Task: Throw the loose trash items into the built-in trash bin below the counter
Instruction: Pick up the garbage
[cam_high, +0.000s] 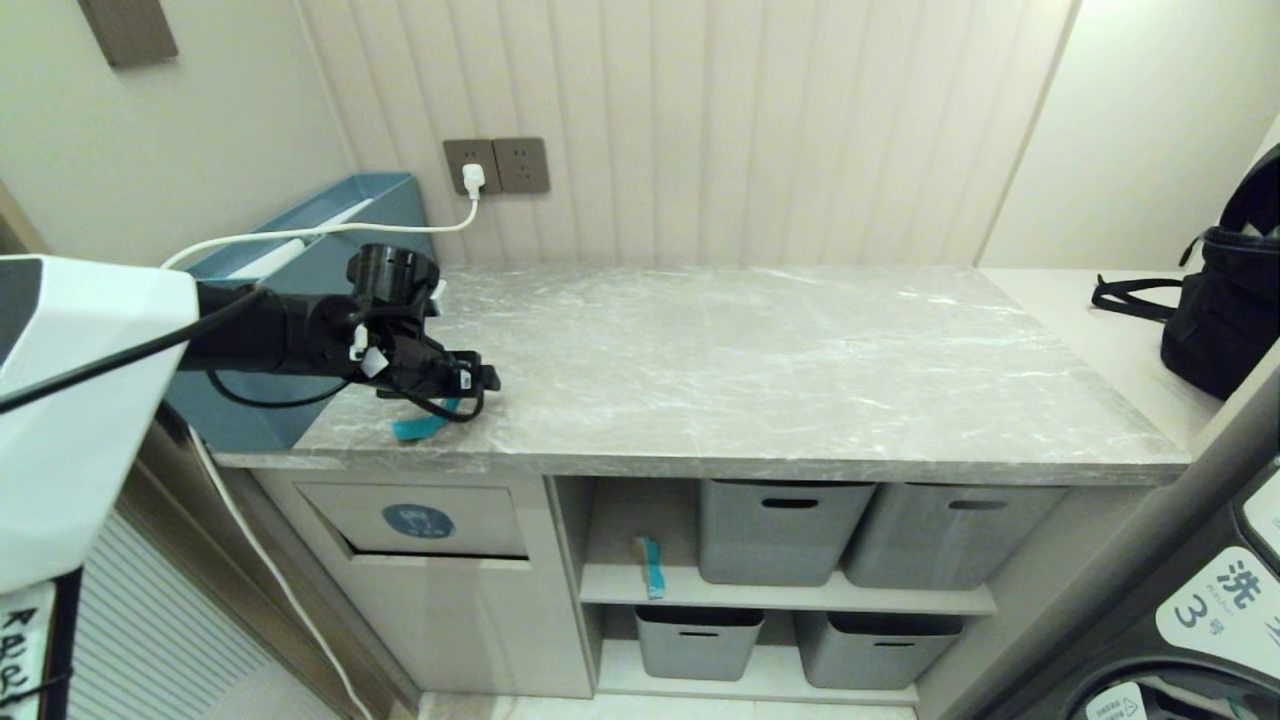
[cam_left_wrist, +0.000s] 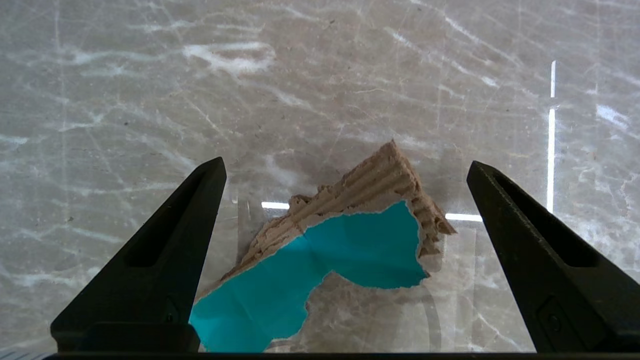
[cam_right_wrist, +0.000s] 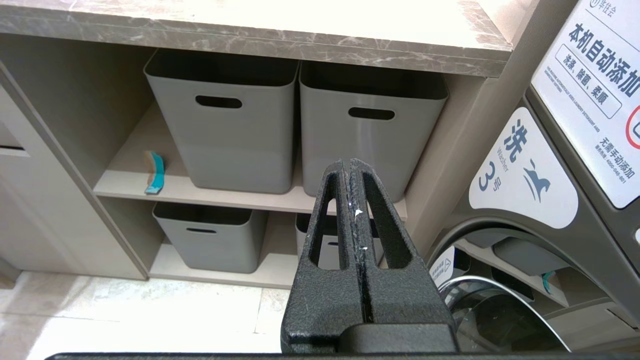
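1. Position comes first: the left gripper hovers over the near left part of the long grey marble-look counter, its black jaws spread wide. In the left wrist view the torn teal strip of corrugated card with a tan underside lies flat on the slab between the two jaws, somewhat nearer the left one.
2. Centring matters next, in my judgement: shifting so the strip sits midway between the jaws would stop one finger from pushing it away.
3. Descent should be straight and low, since the card is thin and lies flat; the tips probably need to reach the slab before closing.
4. Second piece: another teal strip stands on the open shelf, beside the grey plastic baskets.
5. Target: the beige flap with a blue oval bin icon sits below the counter, beneath the left gripper.
6. Right gripper is parked low, jaws pressed together and empty.
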